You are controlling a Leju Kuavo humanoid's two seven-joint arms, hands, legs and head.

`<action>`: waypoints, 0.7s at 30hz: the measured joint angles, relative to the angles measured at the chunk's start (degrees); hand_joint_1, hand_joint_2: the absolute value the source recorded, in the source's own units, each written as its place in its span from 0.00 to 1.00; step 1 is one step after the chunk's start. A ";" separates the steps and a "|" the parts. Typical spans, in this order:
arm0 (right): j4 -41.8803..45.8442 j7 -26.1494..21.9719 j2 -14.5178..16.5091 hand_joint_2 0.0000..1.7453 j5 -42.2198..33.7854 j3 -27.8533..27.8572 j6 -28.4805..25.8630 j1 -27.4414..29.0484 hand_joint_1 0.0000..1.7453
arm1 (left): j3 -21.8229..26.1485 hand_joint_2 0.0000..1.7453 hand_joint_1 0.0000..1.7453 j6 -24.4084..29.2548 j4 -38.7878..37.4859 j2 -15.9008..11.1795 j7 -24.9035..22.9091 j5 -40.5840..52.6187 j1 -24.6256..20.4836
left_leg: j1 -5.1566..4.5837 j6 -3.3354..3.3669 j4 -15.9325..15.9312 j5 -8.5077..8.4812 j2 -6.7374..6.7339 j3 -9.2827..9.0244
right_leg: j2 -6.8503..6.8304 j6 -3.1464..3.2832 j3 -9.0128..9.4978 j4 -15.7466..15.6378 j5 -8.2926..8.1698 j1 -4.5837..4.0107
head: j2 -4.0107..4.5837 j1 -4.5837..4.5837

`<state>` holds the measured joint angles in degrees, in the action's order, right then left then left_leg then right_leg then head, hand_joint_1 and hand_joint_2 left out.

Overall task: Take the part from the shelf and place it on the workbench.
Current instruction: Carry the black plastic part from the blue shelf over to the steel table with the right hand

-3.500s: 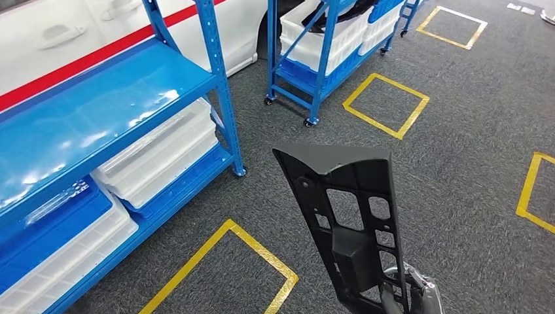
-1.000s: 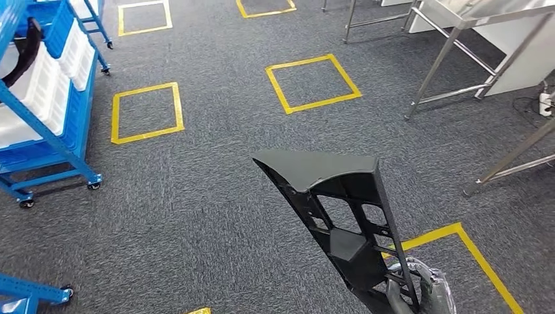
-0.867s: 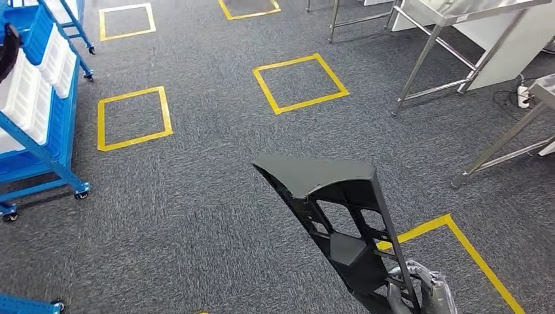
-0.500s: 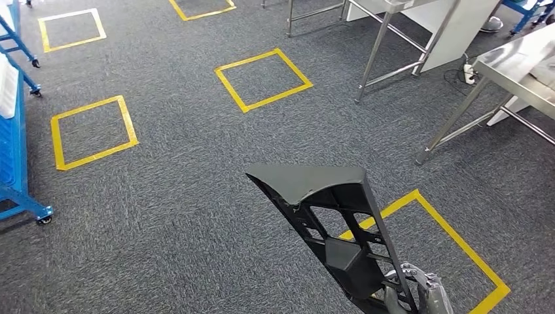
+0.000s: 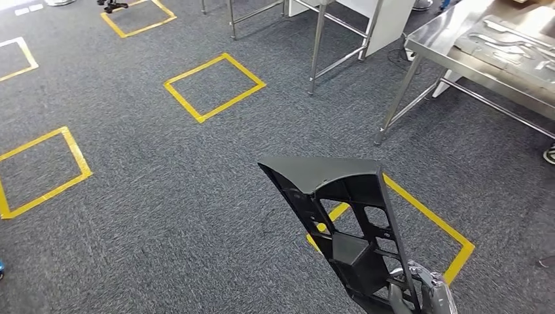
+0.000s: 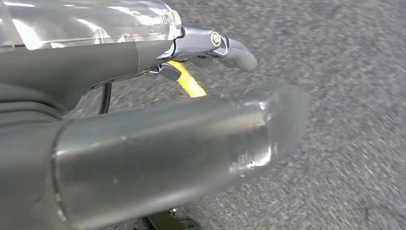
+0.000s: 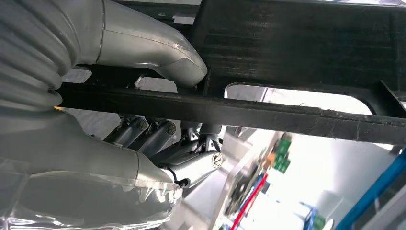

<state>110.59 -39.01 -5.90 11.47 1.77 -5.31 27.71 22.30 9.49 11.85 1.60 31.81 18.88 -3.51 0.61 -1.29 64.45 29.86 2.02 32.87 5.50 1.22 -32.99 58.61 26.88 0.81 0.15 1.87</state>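
Half done, by the look of things. Gripped the black plastic trim part by its lower end in the right robot hand, thumb and fingers wrapped around a rib of its open frame, with the wide end standing up and away above that hand. Kept that grip unchanged over the last seconds. Swung the head view meanwhile: lost the blue shelves off to the hand's far left, and gained a steel tabletop well ahead and to the hand's right, with grey moulded pieces already lying on it. Read that as a turn of the body, not a shift of the floor markings. Hung the left robot hand over the grey carpet, thumb and fingers apart, holding nothing. Stood with a yellow tape square just beyond the right robot hand. Judged the shelf step finished. Still needed, by that reading: a walk closer to the tabletop, then a lift and a set-down.
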 joint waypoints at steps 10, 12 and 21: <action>-0.24 0.13 0.68 1.00 0.09 0.25 0.05 -0.16 1.00 | 0.47 0.00 0.00 -0.62 0.02 0.26 0.09 0.06 0.00 | -0.08 3.04 -6.58 -1.70 -2.52 -2.59 | -4.55 -2.48 -6.90 11.65 5.55 0.19 | 0.00 -0.02; -0.64 0.14 1.19 1.00 0.79 0.34 0.03 -0.26 1.00 | 0.48 0.00 0.00 -1.04 0.02 0.27 -0.02 0.86 0.13 | -0.24 3.09 -6.55 -1.50 -4.33 -2.64 | -5.24 -2.59 -8.63 15.12 6.15 0.38 | 0.00 -0.02; -2.50 0.74 2.12 1.00 2.57 0.25 -1.49 -2.23 1.00 | 0.72 0.00 0.00 -2.15 0.07 0.57 -1.41 2.28 -1.12 | -0.64 0.97 -6.45 0.04 -8.62 -4.10 | -8.42 -0.45 -0.22 -0.40 -0.12 -0.69 | 0.00 -0.02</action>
<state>108.09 -38.27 -3.78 14.04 2.02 -6.80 25.48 23.02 7.33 11.92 2.17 30.40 21.17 -4.64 -0.03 -0.32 57.99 29.90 -6.60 28.77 -2.91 0.77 -33.22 58.21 26.76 0.12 0.15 1.85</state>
